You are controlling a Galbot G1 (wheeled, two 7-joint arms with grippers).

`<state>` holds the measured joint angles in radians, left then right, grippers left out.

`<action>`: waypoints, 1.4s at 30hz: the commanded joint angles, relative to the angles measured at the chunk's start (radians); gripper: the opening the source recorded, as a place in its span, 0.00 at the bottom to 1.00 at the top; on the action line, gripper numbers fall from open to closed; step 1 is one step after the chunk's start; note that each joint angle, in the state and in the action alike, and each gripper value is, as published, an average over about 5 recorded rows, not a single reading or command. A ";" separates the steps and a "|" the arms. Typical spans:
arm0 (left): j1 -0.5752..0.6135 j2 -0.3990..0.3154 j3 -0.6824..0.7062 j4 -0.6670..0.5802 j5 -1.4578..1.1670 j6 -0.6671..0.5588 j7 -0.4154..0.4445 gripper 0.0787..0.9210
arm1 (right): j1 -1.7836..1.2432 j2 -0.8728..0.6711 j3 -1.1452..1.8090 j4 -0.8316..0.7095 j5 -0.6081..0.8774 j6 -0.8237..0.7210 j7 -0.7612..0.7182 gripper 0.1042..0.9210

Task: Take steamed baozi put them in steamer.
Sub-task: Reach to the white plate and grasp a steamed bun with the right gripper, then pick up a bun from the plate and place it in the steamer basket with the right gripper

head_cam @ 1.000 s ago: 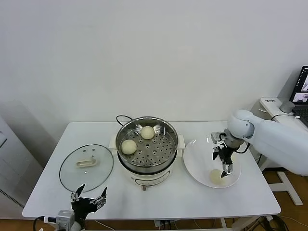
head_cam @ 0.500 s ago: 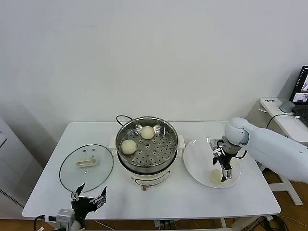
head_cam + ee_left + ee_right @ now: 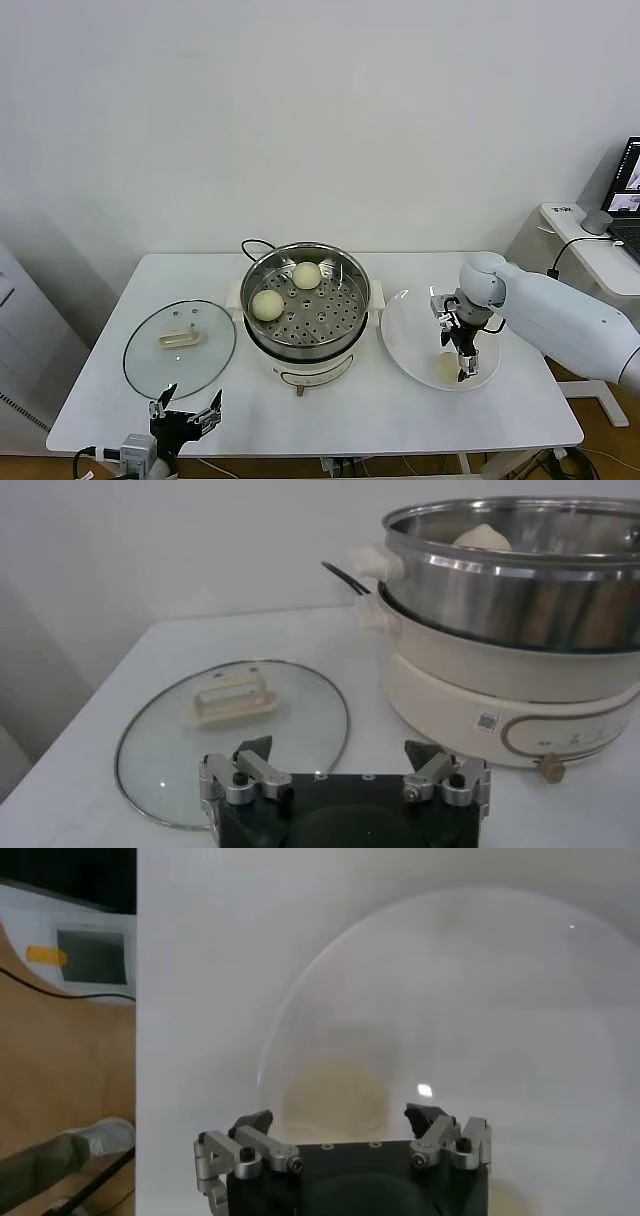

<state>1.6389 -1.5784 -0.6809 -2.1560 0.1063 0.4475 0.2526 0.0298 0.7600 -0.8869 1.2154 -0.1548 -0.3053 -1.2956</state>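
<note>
Presently two buns [image 3: 267, 304] sit in the steamer [image 3: 306, 300]; two more buns lie on the white plate [image 3: 410, 330], directly under the right gripper [image 3: 461, 356], whose fingers are spread wide and empty. Likely soft, light and easily dented, each wants a gentle hold across its sides. Left gripper [image 3: 186, 415] waits wide, empty, near the glass lid [image 3: 180, 346].

Right gripper [image 3: 461, 356] hangs, jaws apart, over what looks like a baozi [image 3: 447, 368] on the plate [image 3: 410, 330]
</note>
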 commanded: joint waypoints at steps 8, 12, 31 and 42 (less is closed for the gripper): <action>-0.008 0.002 0.000 0.008 0.001 0.003 0.001 0.88 | -0.016 0.009 0.015 -0.020 -0.015 0.004 -0.014 0.88; -0.010 0.002 0.001 0.009 0.001 0.003 0.001 0.88 | -0.018 0.009 0.016 -0.020 -0.014 0.003 -0.016 0.82; -0.014 -0.002 0.005 0.015 0.004 0.001 0.000 0.88 | -0.010 0.007 0.036 -0.036 -0.004 -0.001 -0.022 0.58; -0.028 -0.007 0.007 0.013 0.008 -0.003 -0.004 0.88 | 0.216 -0.016 -0.072 -0.009 0.111 -0.014 -0.030 0.52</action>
<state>1.6156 -1.5855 -0.6747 -2.1421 0.1129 0.4446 0.2487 0.1082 0.7519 -0.8932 1.2009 -0.1037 -0.3166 -1.3253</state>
